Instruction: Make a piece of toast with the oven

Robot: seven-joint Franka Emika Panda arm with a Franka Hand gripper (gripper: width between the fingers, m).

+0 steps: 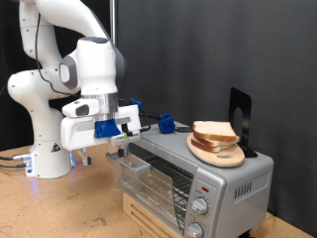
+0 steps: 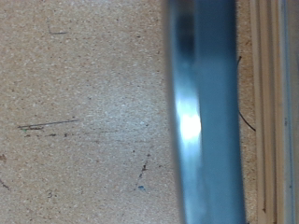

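Note:
The silver toaster oven stands on the exterior view's right, with its glass door facing the lower left and two round knobs beside it. Slices of bread lie stacked on a round wooden plate on top of the oven. My gripper hangs at the door's upper left corner, close to the door handle. In the wrist view a blurred shiny metal bar, the handle, runs across very close to the camera. My fingers do not show there. Nothing shows between my fingers.
The oven sits on a low wooden box on the speckled tabletop. A black stand rises behind the plate. A blue part sits behind the oven. The arm's white base stands on the left.

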